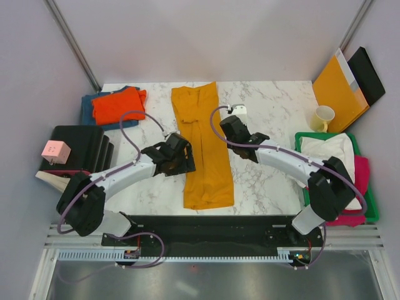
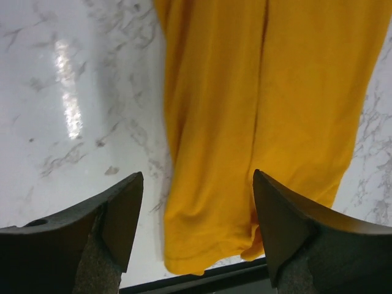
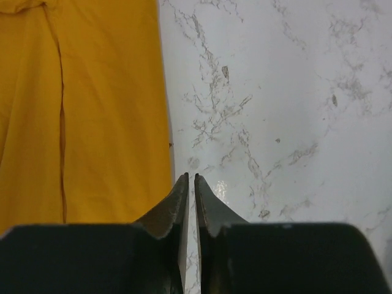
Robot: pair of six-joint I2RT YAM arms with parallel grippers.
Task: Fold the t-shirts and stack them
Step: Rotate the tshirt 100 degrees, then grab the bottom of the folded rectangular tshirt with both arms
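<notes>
The mustard-yellow t-shirt point(image 1: 201, 144) lies in the middle of the table as a long narrow strip, folded lengthwise, with its hem toward the arms. My left gripper point(image 1: 180, 157) is open and empty at the strip's left edge; in the left wrist view point(image 2: 197, 174) the hem end of the yellow shirt point(image 2: 245, 122) shows between its fingers. My right gripper point(image 1: 227, 125) is shut and empty just off the strip's right edge; in the right wrist view point(image 3: 190, 176) its tips are over bare marble beside the shirt point(image 3: 86, 110). A folded orange t-shirt point(image 1: 117, 104) lies on a teal-blue one point(image 1: 87, 109) at the back left.
A green bin point(image 1: 300, 136) at the right holds a white t-shirt point(image 1: 328, 150) over a magenta one point(image 1: 361, 172). A cream cup point(image 1: 323, 117) stands behind it. The orange-brown envelope point(image 1: 337, 87) and a black board point(image 1: 369, 75) lean at the back right. A black rack point(image 1: 81, 147) with a pink box point(image 1: 55, 150) stands on the left.
</notes>
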